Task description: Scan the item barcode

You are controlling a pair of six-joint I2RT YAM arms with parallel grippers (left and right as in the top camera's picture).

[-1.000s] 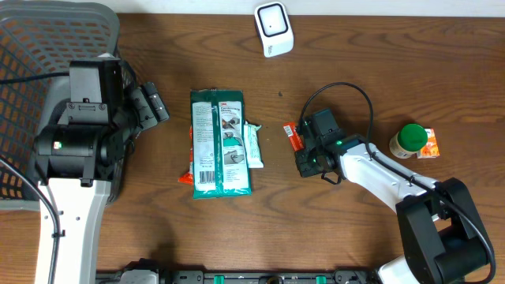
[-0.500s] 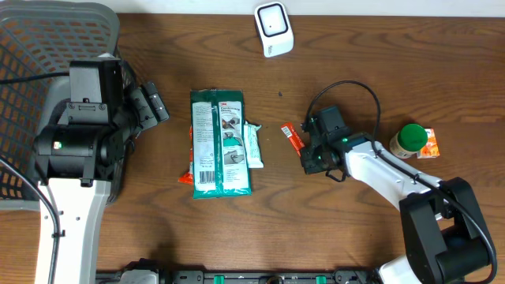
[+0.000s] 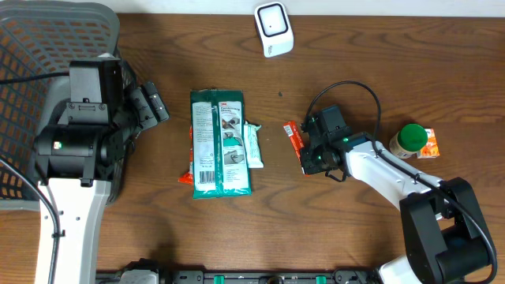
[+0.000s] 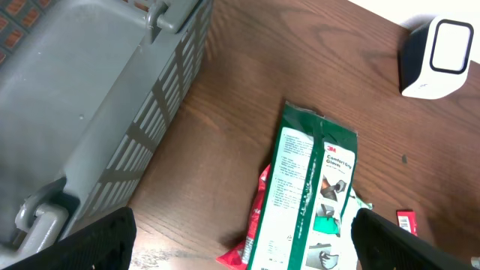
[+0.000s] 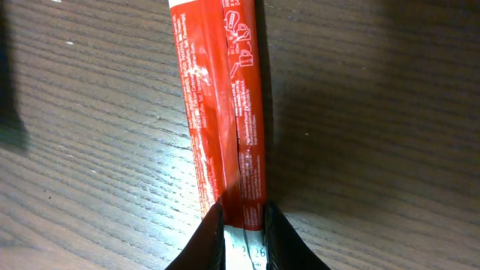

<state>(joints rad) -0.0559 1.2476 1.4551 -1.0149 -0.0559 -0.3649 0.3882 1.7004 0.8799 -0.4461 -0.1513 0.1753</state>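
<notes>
Found right gripper [image 5: 241,236] pinched narrow on just the near tip of the packet [image 5: 225,112], right of centre in the overhead view. Judged so thin a hold likely to slip or let it droop on lifting, skewing it before the scanner [image 3: 274,29] at top centre. Noted left gripper [image 4: 247,251] wide, empty.

The green glove pack [image 4: 311,195] reads "Comfort Grip Gloves" in dark print on its right panel in the left wrist view. A small red "3M" logo sits just above those words, toward the pack's 1 o'clock corner. The left panel holds columns of dark print too fine to read. The red sachet [image 5: 225,112] carries lines of white small print and little pictograms, all illegible. On a white patch at its 6 o'clock end, only the digits "26" can be made out.
</notes>
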